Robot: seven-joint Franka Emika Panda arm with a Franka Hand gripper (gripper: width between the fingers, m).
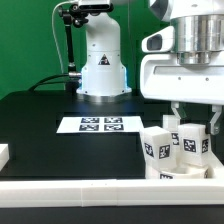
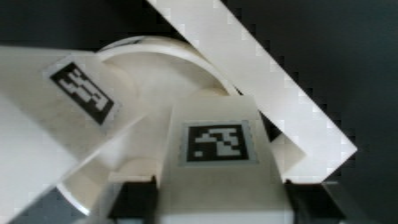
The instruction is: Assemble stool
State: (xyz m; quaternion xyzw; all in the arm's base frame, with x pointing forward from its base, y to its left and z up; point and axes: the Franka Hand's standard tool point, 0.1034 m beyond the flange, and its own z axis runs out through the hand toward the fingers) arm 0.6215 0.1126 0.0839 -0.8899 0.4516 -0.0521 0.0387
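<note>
The stool's white parts stand at the exterior view's right, close to the front rail. My gripper (image 1: pixel 194 120) hangs straight above them. In the wrist view a tagged white leg (image 2: pixel 217 150) fills the gap between my black fingers (image 2: pixel 134 200), which press its two sides; my gripper (image 2: pixel 217 198) is shut on it. This leg (image 1: pixel 192 143) stands upright in the exterior view. Another tagged leg (image 2: pixel 80 90) leans beside it, and it shows in the exterior view as a leg (image 1: pixel 155 148) further toward that view's left. The round seat (image 2: pixel 151 55) curves beneath both legs, mostly hidden.
The marker board (image 1: pixel 100 124) lies flat mid-table. A long white rail (image 1: pixel 100 190) edges the table's front and runs diagonally as the rail (image 2: pixel 249 70) beside the stool. The robot's base (image 1: pixel 100 65) stands at the back. A small white piece (image 1: pixel 3 155) sits at the exterior view's left edge.
</note>
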